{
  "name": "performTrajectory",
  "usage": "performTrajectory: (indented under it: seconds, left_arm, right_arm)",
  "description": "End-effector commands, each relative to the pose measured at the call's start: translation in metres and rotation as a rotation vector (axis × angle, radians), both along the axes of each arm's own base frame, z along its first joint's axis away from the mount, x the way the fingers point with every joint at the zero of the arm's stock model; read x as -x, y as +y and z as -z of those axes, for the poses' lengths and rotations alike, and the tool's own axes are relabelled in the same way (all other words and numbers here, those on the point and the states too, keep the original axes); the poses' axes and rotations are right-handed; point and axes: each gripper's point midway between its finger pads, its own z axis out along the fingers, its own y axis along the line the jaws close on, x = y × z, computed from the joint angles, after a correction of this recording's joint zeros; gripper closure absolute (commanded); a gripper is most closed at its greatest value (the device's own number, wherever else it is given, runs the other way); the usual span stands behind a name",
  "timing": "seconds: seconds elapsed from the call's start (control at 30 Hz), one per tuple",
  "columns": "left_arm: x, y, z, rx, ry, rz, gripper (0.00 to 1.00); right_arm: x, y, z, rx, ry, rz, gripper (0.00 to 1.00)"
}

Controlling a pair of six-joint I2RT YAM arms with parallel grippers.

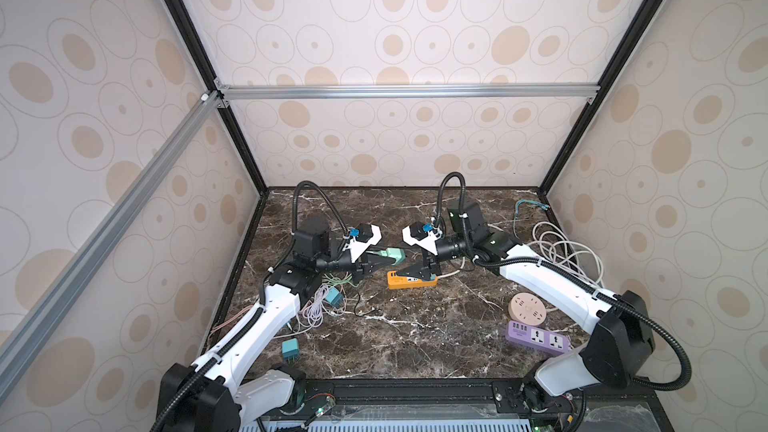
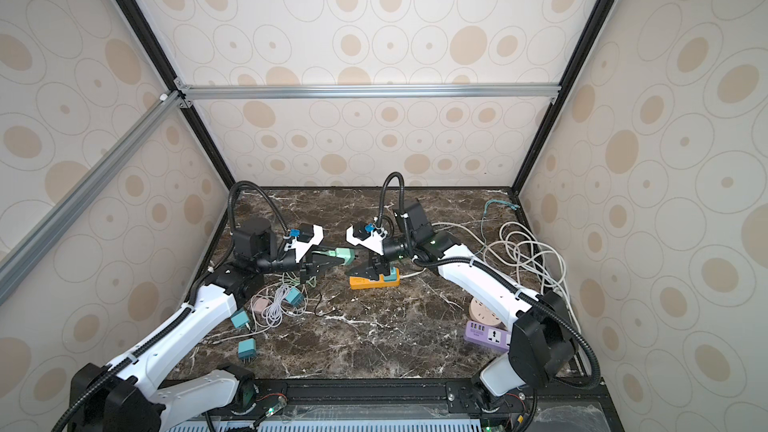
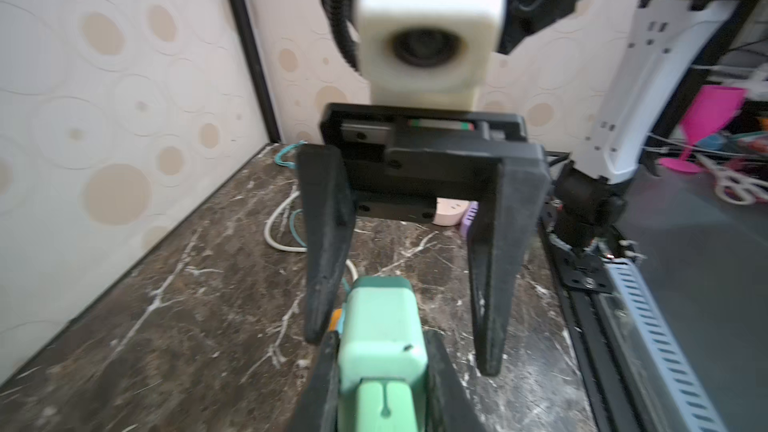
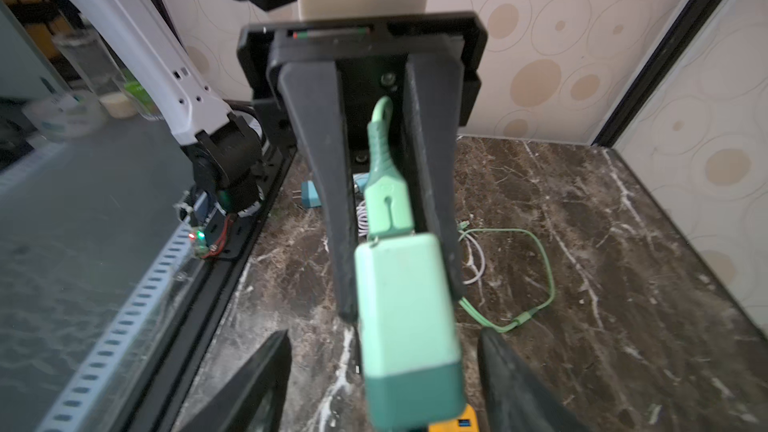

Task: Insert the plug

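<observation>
The plug (image 1: 395,255) is a mint-green adapter with a darker green end and a green cable. My left gripper (image 1: 382,261) is shut on it and holds it above the marble table, as the left wrist view shows around the plug (image 3: 382,338). In the right wrist view the plug (image 4: 407,317) hangs between the fingers (image 4: 519,388) of my right gripper (image 1: 409,273), which is open, with a gap on each side. An orange power strip (image 1: 411,280) lies just below the right gripper, and its corner (image 4: 461,423) shows under the plug.
A purple power strip (image 1: 538,336) and a round pink socket (image 1: 527,306) lie at the front right. White cables (image 1: 561,251) pile up at the right wall. Teal adapters (image 1: 290,349) and coiled cords (image 1: 316,309) lie beside the left arm. A green cable loop (image 4: 536,280) trails on the table.
</observation>
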Motion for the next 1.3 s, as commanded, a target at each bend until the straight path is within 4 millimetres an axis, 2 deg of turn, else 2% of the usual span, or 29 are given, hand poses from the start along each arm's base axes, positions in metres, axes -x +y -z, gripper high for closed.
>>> performTrajectory:
  seconds: [0.0,0.07,0.17,0.27,0.43,0.53,0.7,0.87,0.97,1.03,1.1,1.17,1.27]
  left_arm:
    - [-0.03,0.023,-0.073,0.183,-0.132,-0.269,1.0]
    - [-0.042,0.039,-0.102,0.273,-0.127,-0.395,1.0]
    - [-0.05,0.051,-0.141,0.366,-0.095,-0.477,1.0]
    - [-0.068,0.073,-0.173,0.465,-0.039,-0.63,1.0]
    - [-0.075,0.084,-0.208,0.536,-0.002,-0.696,1.0]
    - [-0.074,0.085,-0.223,0.561,-0.004,-0.693,1.0]
    - [-0.076,0.092,-0.239,0.58,-0.005,-0.734,1.0]
    - [-0.073,0.095,-0.255,0.579,-0.027,-0.742,1.0]
    - [-0.071,0.098,-0.259,0.586,-0.036,-0.752,1.0]
    - [-0.07,0.105,-0.26,0.588,-0.043,-0.784,1.0]
    - [-0.069,0.114,-0.261,0.592,-0.046,-0.835,1.0]
    - [-0.068,0.124,-0.258,0.596,-0.047,-0.886,1.0]
    - [-0.065,0.133,-0.25,0.586,-0.049,-0.936,1.0]
  right_arm:
    - [-0.025,0.002,-0.018,-0.101,-0.04,0.158,0.0]
    - [-0.044,0.002,-0.018,-0.147,0.017,0.276,0.0]
    - [-0.06,0.009,-0.011,-0.149,0.12,0.37,0.0]
    - [-0.059,0.029,0.001,-0.148,0.129,0.368,0.0]
    - [-0.057,0.072,0.023,-0.156,0.126,0.368,0.0]
    - [-0.052,0.098,0.038,-0.179,0.123,0.329,0.0]
    - [-0.063,0.128,0.066,-0.197,0.16,0.362,0.0]
    - [-0.061,0.162,0.086,-0.229,0.206,0.31,0.0]
    - [-0.075,0.181,0.099,-0.257,0.251,0.372,0.03]
    - [-0.087,0.19,0.111,-0.293,0.284,0.436,0.08]
    - [-0.091,0.198,0.122,-0.3,0.293,0.453,0.16]
    - [-0.086,0.206,0.129,-0.286,0.28,0.449,0.39]
    - [-0.076,0.214,0.134,-0.263,0.264,0.417,0.6]
